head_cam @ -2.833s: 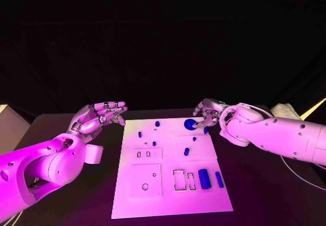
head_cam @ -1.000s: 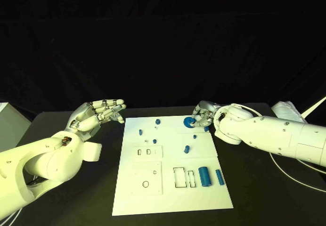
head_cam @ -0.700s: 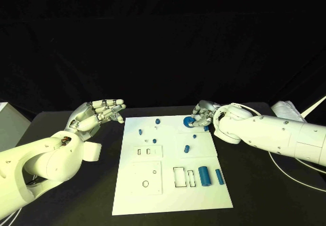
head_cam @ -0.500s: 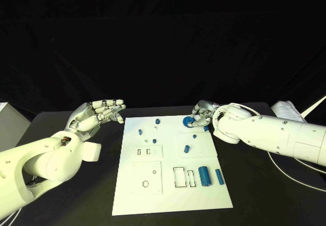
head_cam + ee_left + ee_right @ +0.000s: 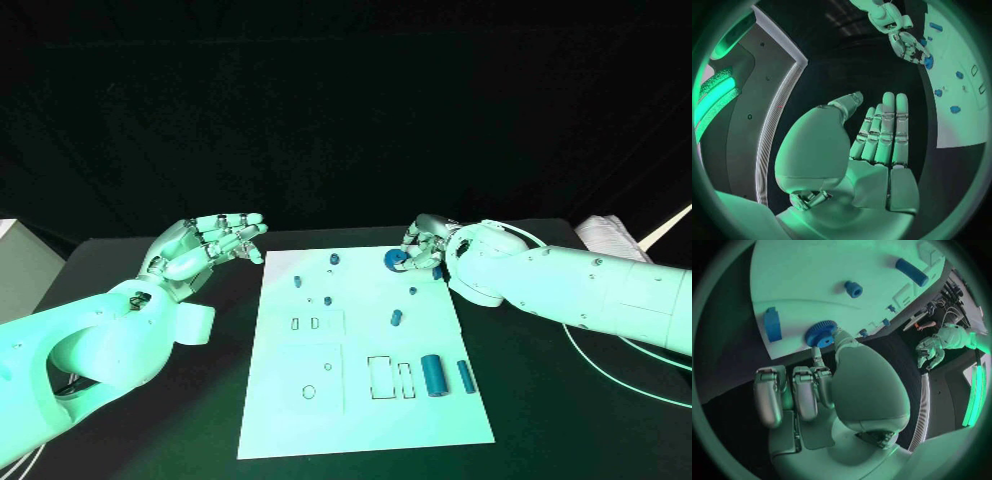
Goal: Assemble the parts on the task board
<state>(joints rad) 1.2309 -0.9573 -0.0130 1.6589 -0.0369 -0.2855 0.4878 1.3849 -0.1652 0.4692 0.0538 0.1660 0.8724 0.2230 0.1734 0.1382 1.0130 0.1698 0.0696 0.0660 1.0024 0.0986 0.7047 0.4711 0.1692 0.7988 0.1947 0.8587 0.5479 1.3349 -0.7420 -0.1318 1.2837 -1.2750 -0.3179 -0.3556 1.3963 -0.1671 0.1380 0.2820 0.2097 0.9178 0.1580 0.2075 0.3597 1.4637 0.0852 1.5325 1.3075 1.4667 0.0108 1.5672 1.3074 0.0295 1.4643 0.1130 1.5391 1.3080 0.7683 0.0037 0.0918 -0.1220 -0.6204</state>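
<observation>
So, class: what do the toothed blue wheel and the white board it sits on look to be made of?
The blue gear looks like matte moulded or printed plastic: uniform colour, crisp teeth, no metallic glint. The task board seems a smooth, rigid white sheet, probably plastic; flat, clean-cut slots, slight sheen.

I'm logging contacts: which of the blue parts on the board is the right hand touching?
The round blue gear at the board's far edge, under the right hand; its toothed disc shape sets it apart from the cylinders and small pegs, which lie untouched.

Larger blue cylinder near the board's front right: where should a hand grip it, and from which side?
Probably from above, pinching the blue cylinder across its middle. It lies flat on the task board, long axis running front to back, so its left and right flanks are free; a thinner blue bar lies close on its right.
</observation>
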